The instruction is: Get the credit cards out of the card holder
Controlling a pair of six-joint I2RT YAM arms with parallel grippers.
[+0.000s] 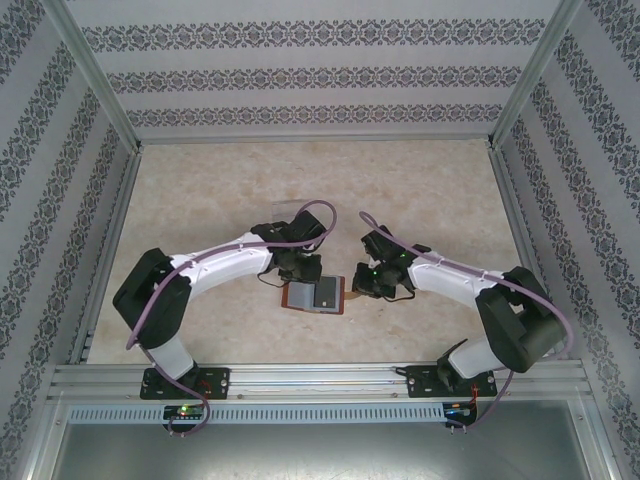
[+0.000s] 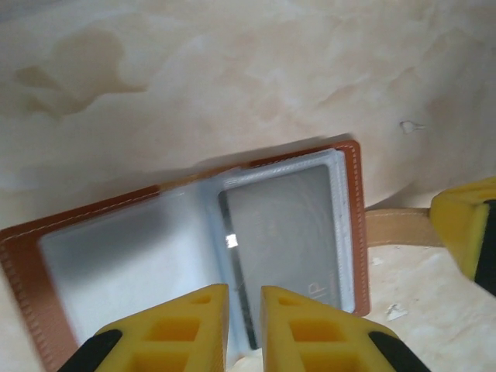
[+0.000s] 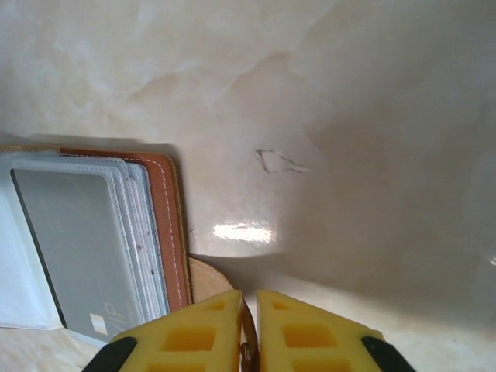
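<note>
Card holder (image 1: pixel 313 297) lies open and flat on the table (image 1: pixel 420 190), near-centre, between my two claws. One grey credit card (image 2: pixel 283 232) sits in the clear sleeve (image 2: pixel 116 256) of its right half. The left half looks empty, though it is blurred. The strap tab (image 3: pixel 203 277) sticks out to the right.

My right claw (image 3: pixel 248 329) is closed down on that strap. My left claw (image 2: pixel 244 329) is nearly closed, with only a slit left, over the card's edge by the fold. I cannot tell whether it grips card, sleeve or nothing.

Risks as I judge them:
- I pinch the sleeve together with the card, and the whole holder lifts or drags.
- Slick plastic slips from my pads.
- The strap slides out of the right claw, and the holder follows the pull.
</note>
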